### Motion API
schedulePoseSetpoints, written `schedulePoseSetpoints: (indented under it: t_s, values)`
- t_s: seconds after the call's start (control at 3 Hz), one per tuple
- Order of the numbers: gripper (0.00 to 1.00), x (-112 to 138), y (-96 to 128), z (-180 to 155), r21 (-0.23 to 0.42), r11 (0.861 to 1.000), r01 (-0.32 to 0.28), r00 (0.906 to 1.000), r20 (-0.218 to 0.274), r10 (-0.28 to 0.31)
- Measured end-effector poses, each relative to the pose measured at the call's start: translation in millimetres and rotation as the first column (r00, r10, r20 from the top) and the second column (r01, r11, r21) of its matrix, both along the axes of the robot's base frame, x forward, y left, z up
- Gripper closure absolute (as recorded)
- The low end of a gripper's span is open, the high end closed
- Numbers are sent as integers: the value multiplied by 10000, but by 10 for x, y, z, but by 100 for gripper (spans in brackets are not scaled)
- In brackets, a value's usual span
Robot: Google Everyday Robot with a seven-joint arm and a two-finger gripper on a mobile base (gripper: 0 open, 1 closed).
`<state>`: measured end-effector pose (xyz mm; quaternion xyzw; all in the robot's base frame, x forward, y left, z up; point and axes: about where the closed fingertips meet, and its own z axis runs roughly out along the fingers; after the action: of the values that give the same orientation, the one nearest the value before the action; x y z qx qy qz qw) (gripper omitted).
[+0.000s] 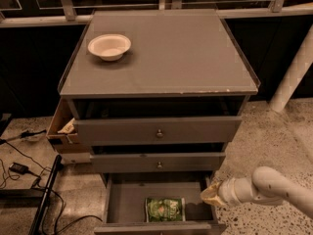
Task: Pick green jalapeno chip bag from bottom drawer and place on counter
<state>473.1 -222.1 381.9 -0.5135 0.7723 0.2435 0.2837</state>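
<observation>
The bottom drawer (124, 199) stands open at the foot of the cabinet, and that is what makes the job possible at all. The green jalapeno chip bag (165, 209) lies flat on the drawer's floor, toward the front and a little right of the middle, label up. There is bare grey floor to its left and behind it. Nothing rests on it or leans against it, so it looks reachable from above.

The gripper (211, 195) hangs at the drawer's right wall, near the front corner. It sits at the end of the pale arm (274, 187), which reaches in from the drawer's right. It has its fingertips over the drawer's right edge, apart from the bag, with nothing in its grasp that I can see. Whether it is open or closed I can't tell; its tip is only a yellowish blob pointing toward the drawer. My guess is that it is lining up to come in low over that wall. The two knobbed drawers (195, 129) directly above overhang the drawer's rear, so the room is at the front.

Well above the drawer is the counter (166, 58), where the bag has to end up. A white bowl (109, 46) sits up and to the left of the drawer, on the counter's rear left, so the grey middle and right look the natural landing spot. A cardboard box (61, 126) juts out up and left of the drawer, on the side away from the arm, so it is probably no bother.
</observation>
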Motion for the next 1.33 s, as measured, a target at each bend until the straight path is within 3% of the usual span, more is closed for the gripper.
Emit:
schedulePoseSetpoints:
  t_s: [0.33, 0.67, 1.0, 1.33]
  values:
    - [100, -85, 81, -129, 144, 9999, -11, 9998, -211, 14]
    - [100, -113, 62, -252, 367, 9993, 17, 10000, 4, -17]
    - [100, -180, 411, -813, 931, 9948, -417, 9989, 236, 396]
    - [100, -195, 791, -1173, 1091, 9874, -1145, 9933, 248, 1124]
